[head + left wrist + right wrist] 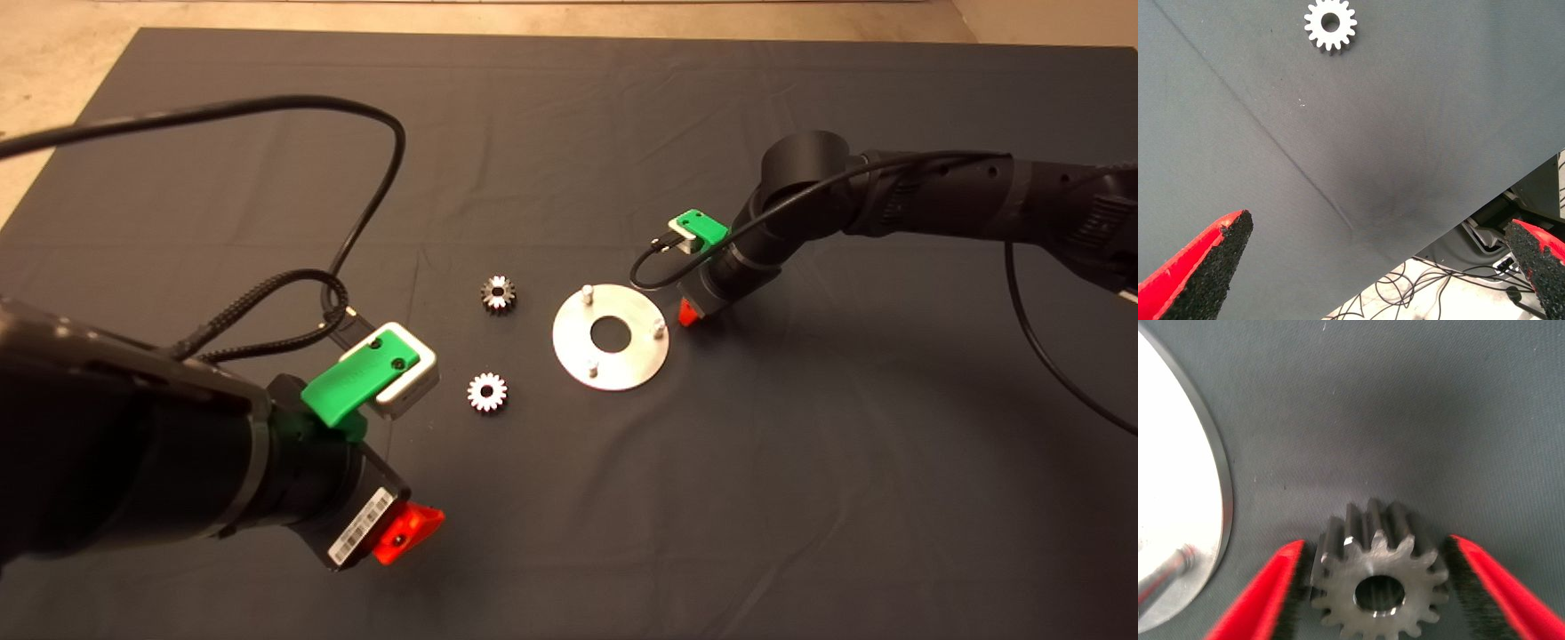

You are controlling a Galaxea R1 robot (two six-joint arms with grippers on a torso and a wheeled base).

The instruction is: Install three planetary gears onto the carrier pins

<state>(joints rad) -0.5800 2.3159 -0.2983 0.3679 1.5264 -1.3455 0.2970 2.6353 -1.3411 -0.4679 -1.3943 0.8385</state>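
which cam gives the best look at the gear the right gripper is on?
Right wrist view: the third gear fills the frame between the right gripper pads, lying on the mat beside the carrier disc. In the head view the right gripper hides it. The left wrist view shows only another gear.

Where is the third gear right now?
The third gear sits between the right gripper's fingers, just right of the round plate on the mat.

Left gripper (1378,267) wide (right (687,313) lowered)
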